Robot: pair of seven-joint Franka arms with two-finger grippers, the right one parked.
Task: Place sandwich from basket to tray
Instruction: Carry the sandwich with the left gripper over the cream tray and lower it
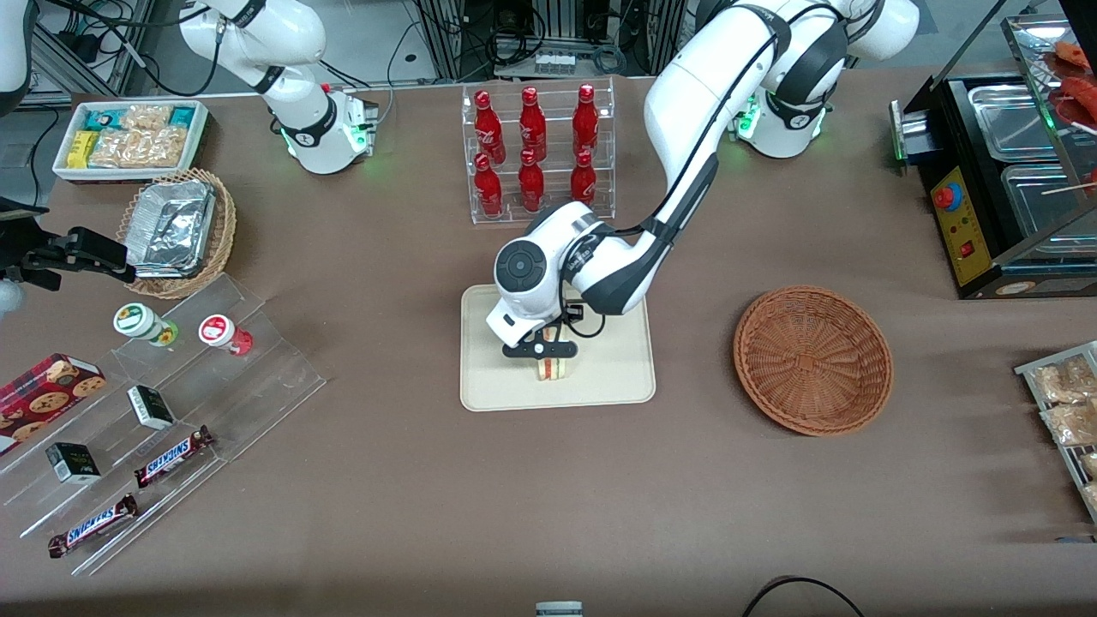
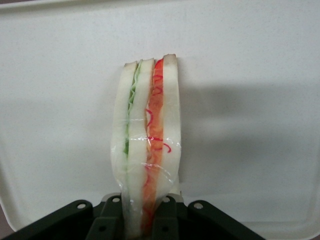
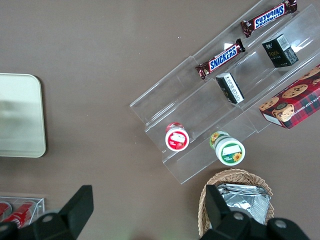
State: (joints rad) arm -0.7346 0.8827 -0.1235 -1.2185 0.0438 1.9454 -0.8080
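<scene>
- Small triangular sandwich point(image 1: 554, 368) of pale bread with red and green filling layers is over the flat rectangular cream-beige tray point(image 1: 617, 377), near its middle; looks like it is touching or just above the tray floor, cannot tell which.
- Round reddish-brown woven wicker basket point(image 1: 812, 358) sits well apart from the tray, toward the working arm's end of the table; nothing visible in it.
- Left arm's black two-finger gripper point(image 1: 542, 350) is directly above the sandwich, over the tray.
- Wrist view: the sandwich point(image 2: 147, 145) stands on edge, clear film around it, base pinched between the gripper's point(image 2: 145, 220) fingers point(image 2: 107, 217); the tray point(image 2: 260, 75) fills the background.
- Gripper state: clamped on the sandwich, grip not let go.
- Progress, judged: pick from the basket and carry across look done; sandwich is already inside the tray rim.
- Left to do, judged: settle it on the tray if not down yet, open the fingers, lift clear.
- Risk, judged: the sandwich is upright on a narrow edge, may tip flat on release; still lands inside the tray.
</scene>
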